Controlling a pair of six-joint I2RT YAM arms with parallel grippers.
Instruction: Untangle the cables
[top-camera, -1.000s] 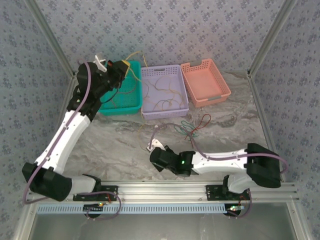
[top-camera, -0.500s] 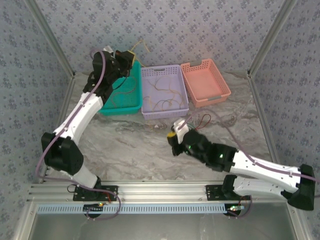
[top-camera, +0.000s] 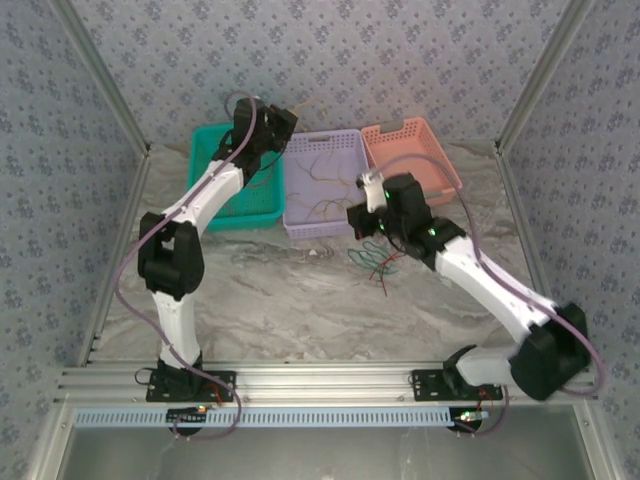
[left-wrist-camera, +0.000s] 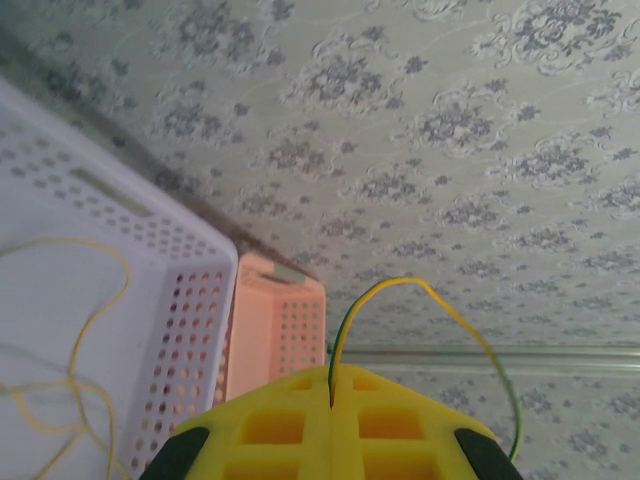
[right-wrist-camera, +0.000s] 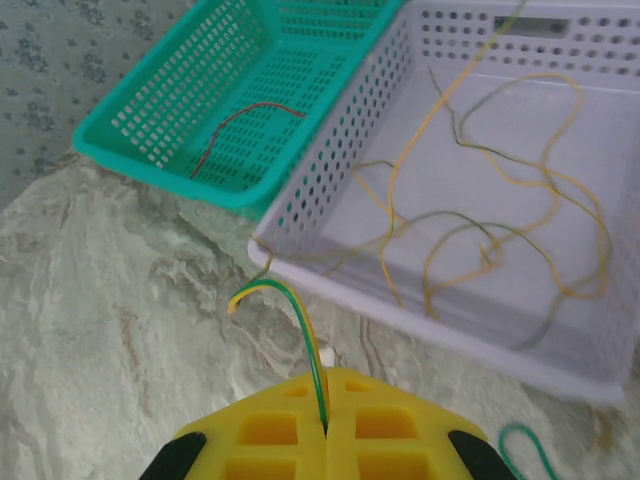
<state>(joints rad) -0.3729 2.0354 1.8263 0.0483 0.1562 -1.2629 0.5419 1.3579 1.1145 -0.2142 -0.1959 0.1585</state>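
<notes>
You see the left gripper at the far ends of the teal basket and the purple basket. The right gripper is beside the purple basket, near loose green and red cables.

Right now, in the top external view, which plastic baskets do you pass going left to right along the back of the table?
Teal perforated plastic basket → lavender perforated plastic basket → salmon-pink perforated plastic basket.

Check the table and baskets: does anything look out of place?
Yes. A small tangle of green and red cables lies loose on the marble table, just in front of the purple basket rather than inside any basket, its strands crossing over each other.
</notes>
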